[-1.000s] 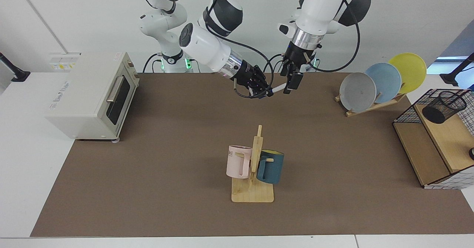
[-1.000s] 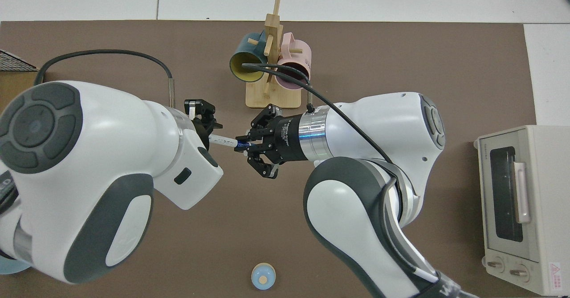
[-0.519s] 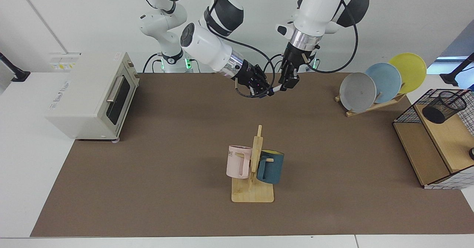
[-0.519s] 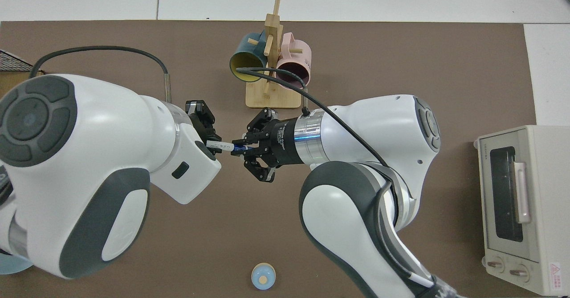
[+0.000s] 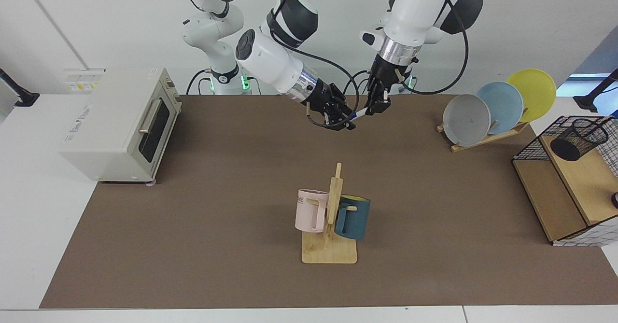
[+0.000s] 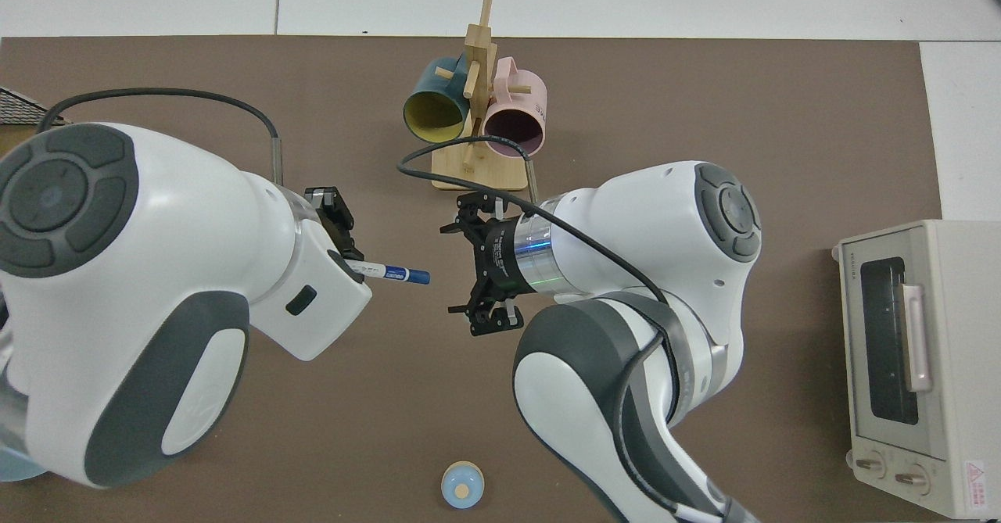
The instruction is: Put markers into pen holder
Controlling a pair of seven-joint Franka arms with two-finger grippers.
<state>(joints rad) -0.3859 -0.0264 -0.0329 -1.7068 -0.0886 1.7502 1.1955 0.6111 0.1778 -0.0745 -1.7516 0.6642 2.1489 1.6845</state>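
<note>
The left pincer (image 5: 376, 108) grips the marker (image 6: 389, 273) by its white end, above the bench (image 5: 217, 192); the blue cap sticks out toward the right pincer (image 6: 469, 273). That pincer is spread wide, empty, just beside the cap without touching. The pen holder (image 5: 578, 138) sits on the shelf (image 5: 574, 188), well apart.

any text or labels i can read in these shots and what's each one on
"ME": end of a cut-off word on the pink mug.
Toaster oven: side lettering, too blurred to read.
Oven's red triangle sticker: a warning sign, text too small.
Marker label, in the left gripper: unreadable.
Right gripper barrel print: unreadable.
</note>
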